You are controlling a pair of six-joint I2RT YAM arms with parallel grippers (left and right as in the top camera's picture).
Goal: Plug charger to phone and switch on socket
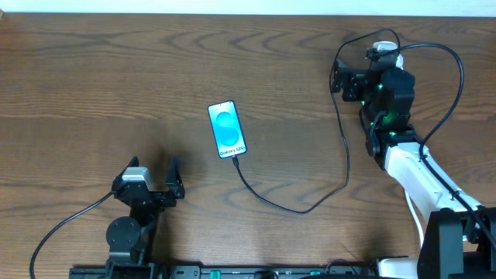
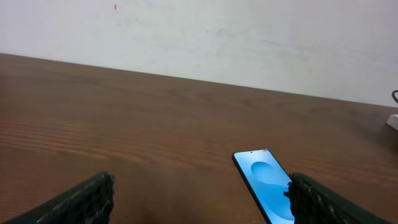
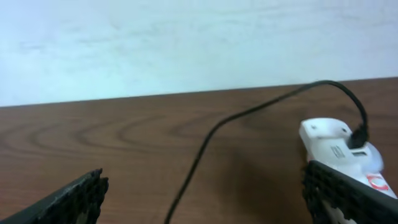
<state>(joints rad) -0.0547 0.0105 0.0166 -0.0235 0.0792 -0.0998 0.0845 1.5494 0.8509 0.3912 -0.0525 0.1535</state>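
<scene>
Nearest the base, the left claw [image 1: 154, 170] sits high over the brown wooden counter [image 1: 77, 77], released and grasping nothing, with only bare wood between its fingers. Just beyond it and a little to its right lies the phone [image 1: 227, 129], flat and face up. Its blue-cyan screen is lit and dark text runs along its near short edge. In the left wrist view the claw's right finger covers the phone's near corner.

The charger [image 1: 346, 155] meets that near edge, loops toward the base, then swings right and climbs along the counter to the far right corner. There the right claw [image 3: 204, 186] is also spread wide and holds nothing, and the thin black cable passes between its fingers. The socket [image 3: 329, 140] lies just to the claw's right, partly hidden behind its right finger, with a red marking showing beside the fingertip. A black plug [image 3: 357, 137] sits on the strip's top face. Behind everything stands a pale wall [image 2: 249, 37].
</scene>
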